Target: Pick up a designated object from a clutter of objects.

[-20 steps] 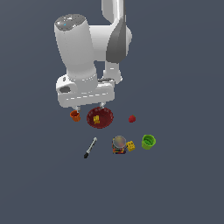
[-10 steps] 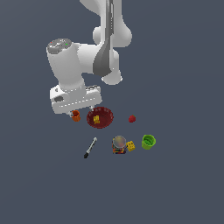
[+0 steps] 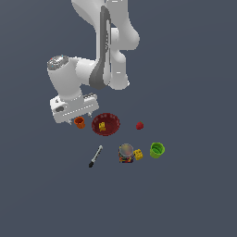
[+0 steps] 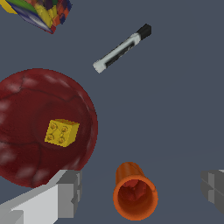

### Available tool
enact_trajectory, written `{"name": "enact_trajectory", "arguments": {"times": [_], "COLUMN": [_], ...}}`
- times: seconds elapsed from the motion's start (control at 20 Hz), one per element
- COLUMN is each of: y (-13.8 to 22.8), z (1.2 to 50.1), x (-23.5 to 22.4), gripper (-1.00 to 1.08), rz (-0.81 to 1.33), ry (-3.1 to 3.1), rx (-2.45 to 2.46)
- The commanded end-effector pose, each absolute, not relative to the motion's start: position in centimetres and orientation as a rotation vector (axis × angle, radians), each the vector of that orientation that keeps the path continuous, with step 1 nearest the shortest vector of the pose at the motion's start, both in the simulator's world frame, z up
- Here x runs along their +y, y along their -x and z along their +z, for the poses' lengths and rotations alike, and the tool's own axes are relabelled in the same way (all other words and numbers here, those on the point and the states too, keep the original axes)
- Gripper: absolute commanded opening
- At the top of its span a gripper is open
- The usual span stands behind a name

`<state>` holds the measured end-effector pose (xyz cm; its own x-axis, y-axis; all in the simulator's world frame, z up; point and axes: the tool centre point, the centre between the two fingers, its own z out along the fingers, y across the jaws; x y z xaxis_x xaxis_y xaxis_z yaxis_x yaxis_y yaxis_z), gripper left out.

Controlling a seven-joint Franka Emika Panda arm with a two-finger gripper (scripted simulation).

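The small orange cup (image 3: 79, 122) stands upright at the exterior view's left of the dark red bowl (image 3: 112, 129). In the wrist view the orange cup (image 4: 134, 192) sits between my two grey fingertips (image 4: 65, 192), apart from both. My gripper (image 3: 74, 121) is open and empty, low over the cup. The bowl (image 4: 26, 105) holds a yellow block (image 4: 61, 132). The lime-green cup (image 3: 157, 150), red ball (image 3: 139, 125), can (image 3: 125, 152) and black-tipped marker (image 3: 96, 156) lie nearby.
A second yellow block (image 3: 138, 154) lies beside the can. The marker (image 4: 121, 48) and part of the can (image 4: 41, 13) show in the wrist view. The floor is plain dark grey.
The arm has swung toward the exterior view's left and come down, bringing the gripper from above the bowl to over the orange cup.
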<state>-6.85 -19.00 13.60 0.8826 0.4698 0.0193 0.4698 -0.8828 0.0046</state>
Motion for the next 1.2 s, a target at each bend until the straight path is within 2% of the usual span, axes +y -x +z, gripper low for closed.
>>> {"name": "enact_trajectory", "arguments": {"times": [0.0, 0.55, 1.15], "y": [8.0, 11.2, 11.7], "z": [12.4, 9.2, 8.2], "x": [-20.0, -22.4, -22.7], "gripper": [1.0, 1.0, 1.0], "rz": [-0.024, -0.003, 0.0], "ry": [3.034, 2.992, 2.987], "rx": [-0.815, -0.958, -0.973]}}
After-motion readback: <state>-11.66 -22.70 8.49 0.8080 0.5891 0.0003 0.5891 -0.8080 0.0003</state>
